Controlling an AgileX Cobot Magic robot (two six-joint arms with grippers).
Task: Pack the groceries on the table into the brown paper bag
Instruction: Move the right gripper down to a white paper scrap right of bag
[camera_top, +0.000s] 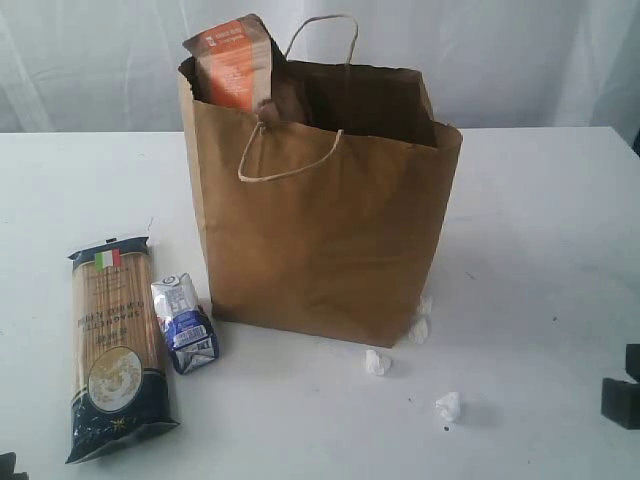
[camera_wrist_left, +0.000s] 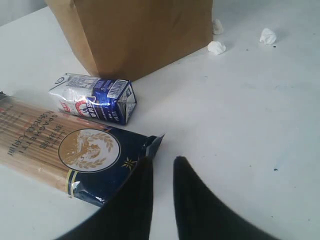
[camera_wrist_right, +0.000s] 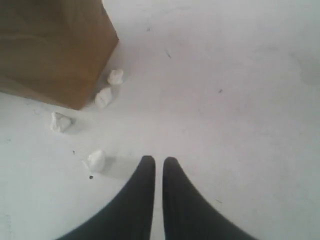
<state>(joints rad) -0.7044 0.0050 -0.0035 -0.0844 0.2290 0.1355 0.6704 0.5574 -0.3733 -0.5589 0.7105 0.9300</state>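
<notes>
Brown paper bag (camera_top: 320, 230): stands upright and open-mouthed around the middle of the table (camera_top: 540, 250). I see one cord handle drooped over its front face and the other standing up at the back.

Brown pouch with orange label (camera_top: 232, 65): inside the bag, at its left rear corner. Its top pokes above the rim.

Blue spaghetti packet (camera_top: 112, 345): lies flat on the tabletop, left of the bag and nearer the near edge, its length running from far to near. It is not packed.

Small blue-white carton (camera_top: 185, 325): lies on its side just beside the packet's right edge, between packet and bag, close to the bag's front left corner. I cannot tell whether it touches either.

Crumpled white scraps (camera_top: 377, 362): I count four, strung from the bag's front right corner out toward the near edge. Two of them are against the bag's base.

Left gripper (camera_wrist_left: 163, 162): hangs above bare tabletop just beside the packet's near corner. Its jaws are parted only a little, with nothing between them.

Right gripper (camera_wrist_right: 159, 161): hangs above bare tabletop right of the scraps. I read its fingers as closed to a hairline and empty.
</notes>
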